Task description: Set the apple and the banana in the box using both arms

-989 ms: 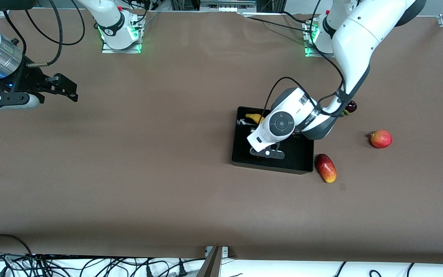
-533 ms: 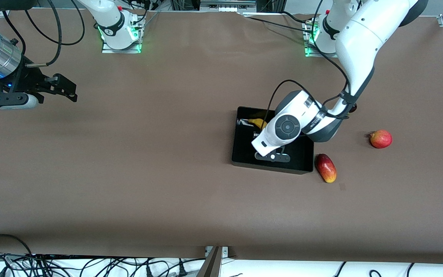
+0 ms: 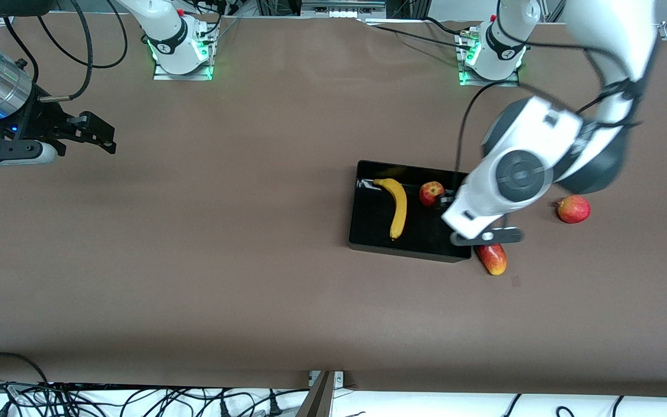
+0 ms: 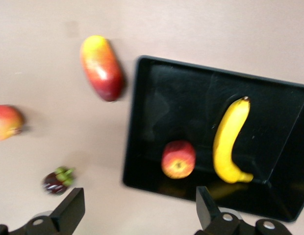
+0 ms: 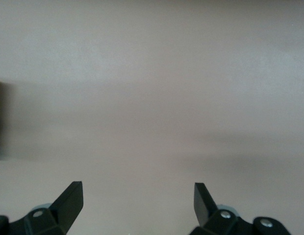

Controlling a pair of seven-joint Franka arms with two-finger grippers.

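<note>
Brown worktop (image 3: pixel 252 278) all round: my right gripper (image 3: pixel 84 133) waits open at its end; banana (image 3: pixel 397 207) and apple (image 3: pixel 431 193) now lie in the box (image 3: pixel 362 243); my left gripper (image 4: pixel 137 210), just opened, lifts away. Both fruits delivered!

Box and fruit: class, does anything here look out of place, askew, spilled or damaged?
Nothing stands out. The banana and the apple lie apart inside the box, both whole. The box sits flat on the table. Nothing is spilled.

Apple (image 4: pixel 178 159) and banana (image 4: pixel 231 141) lie in the box (image 4: pixel 142 98).
</note>
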